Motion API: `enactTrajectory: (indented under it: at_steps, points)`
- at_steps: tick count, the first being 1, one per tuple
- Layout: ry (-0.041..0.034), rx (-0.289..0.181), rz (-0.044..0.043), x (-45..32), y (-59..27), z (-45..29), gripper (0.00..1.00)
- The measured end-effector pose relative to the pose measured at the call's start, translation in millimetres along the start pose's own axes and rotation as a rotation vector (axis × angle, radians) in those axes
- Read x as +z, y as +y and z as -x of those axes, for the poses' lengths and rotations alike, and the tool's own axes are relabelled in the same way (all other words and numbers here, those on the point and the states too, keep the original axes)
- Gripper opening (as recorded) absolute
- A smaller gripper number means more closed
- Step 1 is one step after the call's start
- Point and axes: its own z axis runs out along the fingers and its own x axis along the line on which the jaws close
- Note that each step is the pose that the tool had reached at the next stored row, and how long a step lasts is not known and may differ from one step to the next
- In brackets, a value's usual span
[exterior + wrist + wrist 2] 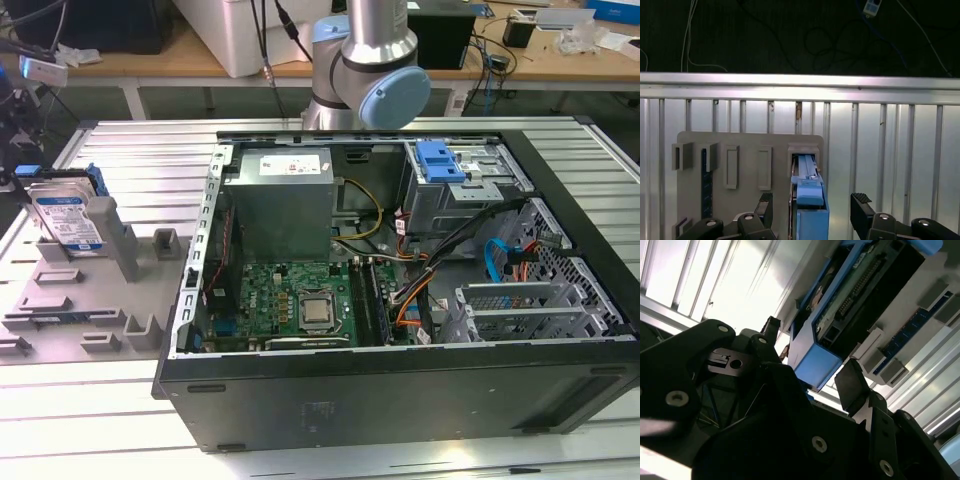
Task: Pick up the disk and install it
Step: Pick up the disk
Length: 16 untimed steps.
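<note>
At the exterior view's left, your disk (65, 216) stands on edge in a slot of the grey holder (105, 312) on the slatted counter (140, 150). In the first wrist view your claw (813, 200) is spread, one finger (766, 207) on each side of the disk's blue carrier, with gaps showing. Toward the exterior view's right, the open computer case (400, 400) lies on its side, with a blue latch (440, 160) on its drive cage.

Silver disk (65, 215) with blue-and-white label (68, 226) and blue rail (812, 222), grey holder plate (150, 270), green motherboard (268, 290), black fingers (860, 212).
</note>
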Motion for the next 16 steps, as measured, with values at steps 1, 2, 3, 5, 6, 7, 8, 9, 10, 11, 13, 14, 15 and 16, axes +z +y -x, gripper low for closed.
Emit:
enactTrajectory:
  at_steps: [1,2,3,5,6,7,8,9,10,11,13,14,15,16]
  points:
    - [0.0001,0.0,0.0001,1.3,0.0,0.1,0.72]
    - [0.0,-0.001,0.0,2.6,0.1,0.1,0.72]
    - [0.0,-0.001,0.0,3.4,0.1,0.1,0.72]
    - [0.0001,-0.001,0.0002,6.4,0.2,0.2,0.72]
    - [0.0,-0.001,0.0,7.6,0.3,0.2,0.72]
    - [0.0,-0.001,0.0,8.5,0.2,0.1,0.72]
    - [0.0,-0.001,0.0,9.3,0.3,0.1,0.72]
    - [0.0,-0.001,0.0001,9.7,0.3,0.1,0.72]
    - [0.0,-0.001,0.0001,10.1,0.3,0.2,0.72]
    - [0.0001,-0.001,0.0002,10.8,0.3,0.2,0.72]
    - [0.0001,-0.001,0.0,11.7,0.3,0.2,0.72]
    - [0.0,-0.001,-0.0001,11.8,0.2,0.2,0.72]
    - [-0.0001,-0.001,-0.0003,11.9,-0.1,0.2,0.72]
    - [0.0,-0.001,-0.0002,11.9,-0.1,0.2,0.72]
